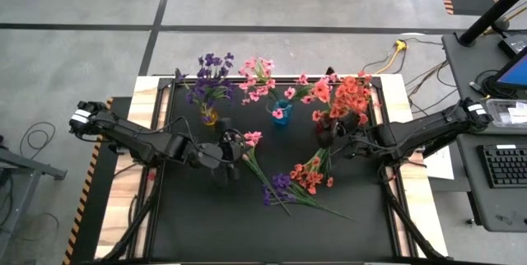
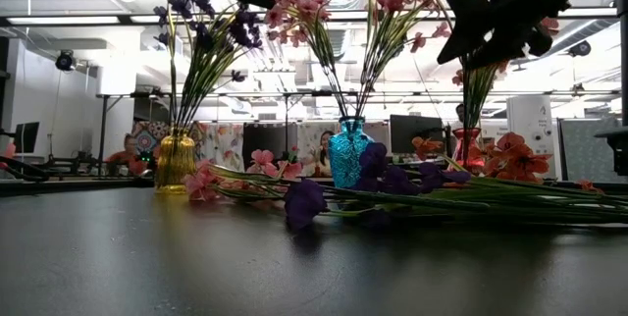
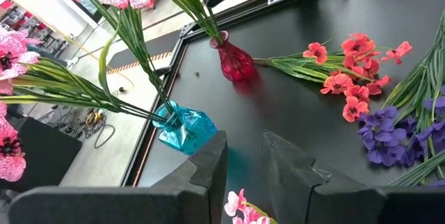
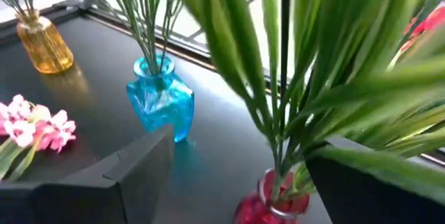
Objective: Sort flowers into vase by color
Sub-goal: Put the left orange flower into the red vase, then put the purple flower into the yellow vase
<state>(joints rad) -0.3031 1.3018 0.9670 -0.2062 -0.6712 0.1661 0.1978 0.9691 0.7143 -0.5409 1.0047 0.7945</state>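
Right gripper [image 4: 236, 175] spread wide around red stems in red vase [image 1: 326, 136] near tabletop's right edge; could snag leaves, tip vase. Left gripper [image 3: 243, 165] narrowly parted, empty, above loose flowers [image 1: 288, 184] mid-tabletop.

The right gripper [image 4: 236, 175] hangs above the table's right rear part, its two fingers spread wide apart. The left gripper [image 3: 243, 165] hovers low near the table's middle, fingers [image 3: 208, 168] narrowly parted
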